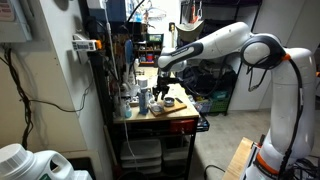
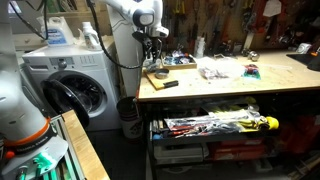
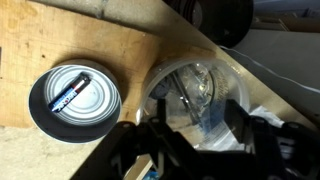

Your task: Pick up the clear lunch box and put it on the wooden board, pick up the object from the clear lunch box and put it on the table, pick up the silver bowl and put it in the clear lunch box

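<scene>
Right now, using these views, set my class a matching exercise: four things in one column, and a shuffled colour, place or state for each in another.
Things:
1 silver bowl
2 clear lunch box
3 washing machine
4 table

Descriptions:
A white, beside the table
B light wooden top
C holds a small dark cylinder
D see-through, close to the gripper

Pairs: 1-C, 2-D, 3-A, 4-B.

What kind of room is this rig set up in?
Probably a home garage or utility workshop: a washing machine stands beside the cluttered workbench, and tools hang on the wall behind it.
</scene>
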`<state>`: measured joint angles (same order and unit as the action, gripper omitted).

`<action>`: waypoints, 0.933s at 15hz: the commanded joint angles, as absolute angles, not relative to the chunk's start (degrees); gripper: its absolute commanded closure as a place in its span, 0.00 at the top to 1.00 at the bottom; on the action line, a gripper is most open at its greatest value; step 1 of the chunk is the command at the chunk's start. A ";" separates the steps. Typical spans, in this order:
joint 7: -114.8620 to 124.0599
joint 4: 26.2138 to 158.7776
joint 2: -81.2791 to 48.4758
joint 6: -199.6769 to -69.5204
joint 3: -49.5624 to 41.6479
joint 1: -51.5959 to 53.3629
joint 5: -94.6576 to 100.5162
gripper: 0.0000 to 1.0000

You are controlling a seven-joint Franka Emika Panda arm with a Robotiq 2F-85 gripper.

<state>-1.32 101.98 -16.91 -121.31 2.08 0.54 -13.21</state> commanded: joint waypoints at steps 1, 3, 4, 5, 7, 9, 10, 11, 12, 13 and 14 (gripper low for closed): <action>-0.40 101.36 -18.71 -122.42 1.99 1.24 -10.58 0.69; -0.60 101.46 -19.32 -123.78 2.06 1.41 -9.85 0.69; -0.65 101.49 -19.55 -124.31 2.12 1.43 -9.76 0.67; -0.77 101.48 -19.78 -124.84 2.20 1.45 -9.74 0.67; -0.61 101.60 -20.19 -126.51 2.27 1.67 -9.35 0.65; -0.38 102.06 -20.54 -128.66 2.34 2.11 -8.57 0.63; -0.30 102.18 -20.84 -129.61 2.41 2.34 -8.15 0.62; -0.24 102.21 -21.05 -130.16 2.46 2.51 -7.81 0.63; -0.19 102.12 -21.32 -130.55 2.49 2.63 -7.62 0.62; 0.07 102.01 -21.60 -130.84 2.45 2.78 -7.38 0.58; 0.10 101.98 -21.78 -130.91 2.44 2.88 -7.19 0.47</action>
